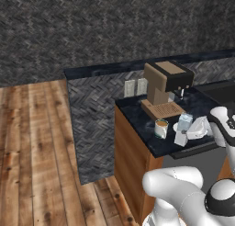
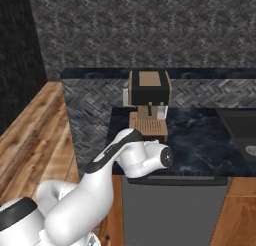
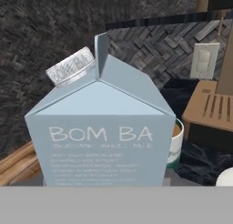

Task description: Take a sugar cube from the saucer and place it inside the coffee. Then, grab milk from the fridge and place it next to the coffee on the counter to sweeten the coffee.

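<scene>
The pale blue milk (image 1: 183, 130) carton, printed BOMBA, stands close to the counter (image 1: 137, 105) front edge, just right of the coffee (image 1: 161, 127) mug. My gripper (image 1: 195, 130) comes in from the right, shut on the carton's sides. Up close, my fingertips cover the lower part of the milk (image 3: 102, 141), and the coffee (image 3: 175, 143) peeks out behind its right edge with brown liquid on top. A white rim of the saucer (image 1: 176, 127) shows between mug and carton. The sugar cube and the fridge are out of view.
The brown-and-black coffee machine (image 1: 166, 85) stands behind the mug, its wooden drip tray (image 3: 211, 109) close to it. Wall sockets (image 1: 135, 87) sit on the tiled backsplash. A dark sink (image 2: 242, 125) lies to the right. My arm (image 2: 135, 157) blocks the counter front.
</scene>
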{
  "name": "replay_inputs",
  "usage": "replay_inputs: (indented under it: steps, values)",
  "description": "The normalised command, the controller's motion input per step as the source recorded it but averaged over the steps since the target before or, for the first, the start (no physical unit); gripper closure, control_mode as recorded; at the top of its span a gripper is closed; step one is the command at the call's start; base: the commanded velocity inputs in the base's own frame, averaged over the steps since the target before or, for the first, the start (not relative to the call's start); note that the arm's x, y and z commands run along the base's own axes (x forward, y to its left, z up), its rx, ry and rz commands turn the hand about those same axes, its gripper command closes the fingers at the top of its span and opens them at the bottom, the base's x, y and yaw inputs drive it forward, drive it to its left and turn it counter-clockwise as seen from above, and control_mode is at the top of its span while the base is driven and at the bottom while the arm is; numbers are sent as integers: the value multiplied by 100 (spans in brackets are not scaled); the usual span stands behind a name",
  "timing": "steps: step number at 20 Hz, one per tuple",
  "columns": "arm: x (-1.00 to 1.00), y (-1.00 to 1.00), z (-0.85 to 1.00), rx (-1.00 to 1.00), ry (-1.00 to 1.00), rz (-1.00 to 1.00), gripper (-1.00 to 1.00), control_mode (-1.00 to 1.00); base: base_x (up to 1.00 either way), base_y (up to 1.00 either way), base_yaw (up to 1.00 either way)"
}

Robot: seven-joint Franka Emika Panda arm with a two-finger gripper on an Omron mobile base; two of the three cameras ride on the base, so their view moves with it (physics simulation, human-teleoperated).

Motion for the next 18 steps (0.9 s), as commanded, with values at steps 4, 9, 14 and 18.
replay_inputs:
  steps: [4,9,14,18]
  values:
    - [15,0,-4,0,-6,0,100,-100,0,0,0]
    - [12,0,-9,0,-4,0,100,-100,0,0,0]
    - [10,0,-13,0,-2,0,100,-100,0,0,0]
    - [11,0,-14,0,-2,0,100,-100,0,0,0]
